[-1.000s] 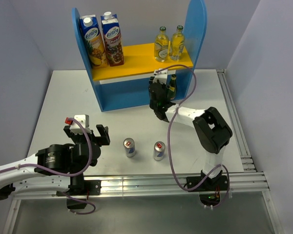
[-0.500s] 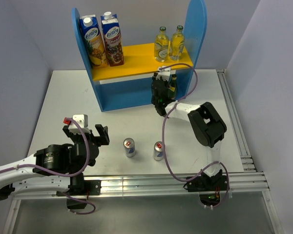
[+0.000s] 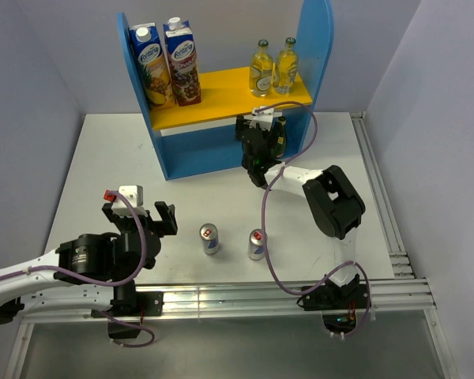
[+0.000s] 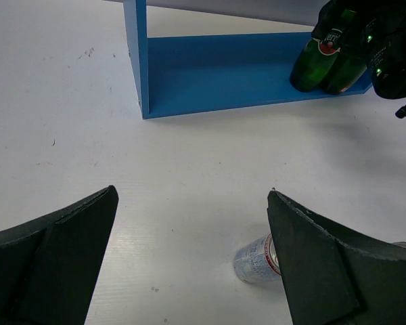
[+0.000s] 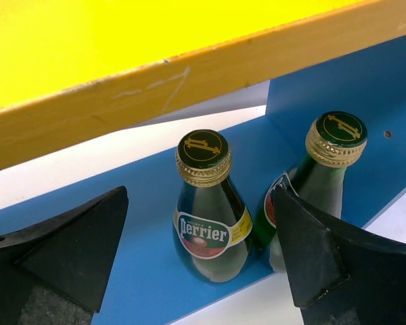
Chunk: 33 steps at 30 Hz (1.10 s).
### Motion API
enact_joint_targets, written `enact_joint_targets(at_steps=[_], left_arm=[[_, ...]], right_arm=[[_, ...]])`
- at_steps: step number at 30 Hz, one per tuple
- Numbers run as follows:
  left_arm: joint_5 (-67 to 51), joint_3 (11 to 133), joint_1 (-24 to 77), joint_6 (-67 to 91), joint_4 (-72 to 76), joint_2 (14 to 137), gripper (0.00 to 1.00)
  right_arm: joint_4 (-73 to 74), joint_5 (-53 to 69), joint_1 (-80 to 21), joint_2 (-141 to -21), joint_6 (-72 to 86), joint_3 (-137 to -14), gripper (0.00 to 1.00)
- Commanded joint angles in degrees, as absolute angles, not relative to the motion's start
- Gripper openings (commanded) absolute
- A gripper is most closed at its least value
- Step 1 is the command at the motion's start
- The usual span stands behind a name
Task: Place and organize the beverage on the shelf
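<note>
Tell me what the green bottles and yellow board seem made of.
Green bottles: probably glass, glossy and translucent; ribbed gold caps look metal. Yellow board: likely painted wood, matte, with scratches on its front edge.

Robotics lab test cell. Evidence: white tabletop boxed in by plain pale partition walls. Aluminium rails run along the near and right edges, with arm bases bolted on. Loose purple cabling. Painted blue shelf stands directly on the table.
</note>
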<state>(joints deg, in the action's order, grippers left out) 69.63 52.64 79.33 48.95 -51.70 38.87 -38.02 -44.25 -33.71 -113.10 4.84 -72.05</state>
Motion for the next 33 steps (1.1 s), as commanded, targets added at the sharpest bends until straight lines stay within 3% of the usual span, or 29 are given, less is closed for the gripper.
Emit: enact_joint_targets(at_steps=[1, 9, 17, 22, 27, 33], left_arm=[[69.3, 52.8, 79.5, 48.3, -50.9, 39.3, 0.99], [69.3, 52.7, 79.5, 48.1, -50.6, 38.9, 0.99], [69.3, 52.2, 79.5, 46.7, -49.5, 40.1, 0.99], [66.5, 51.2, 79.5, 43.1, -44.9, 45.4, 0.99], [62.5, 54.5, 79.9, 48.5, -45.7, 56.6, 0.99], [56.3, 44.1, 83.9, 51.5, -30.3, 55.1, 0.99]], right_arm=[[-39.3, -44.5, -32.6, -110.7, 5.2, -75.9, 0.95], [-36.4, -45.5, -34.4, -104.8, 8.3, -71.3, 0.97], [-29.0, -50.2, -40.4, -90.5, 11.0, -63.0, 0.99], [-9.5, -53.7, -47.0, -75.0, 21.6, -57.9, 0.99], [5.6, -57.6, -60.8, -59.4, 31.2, -50.5, 1.00], [35.0, -62.5, -77.7, -48.3, 52.3, -47.3, 1.00]])
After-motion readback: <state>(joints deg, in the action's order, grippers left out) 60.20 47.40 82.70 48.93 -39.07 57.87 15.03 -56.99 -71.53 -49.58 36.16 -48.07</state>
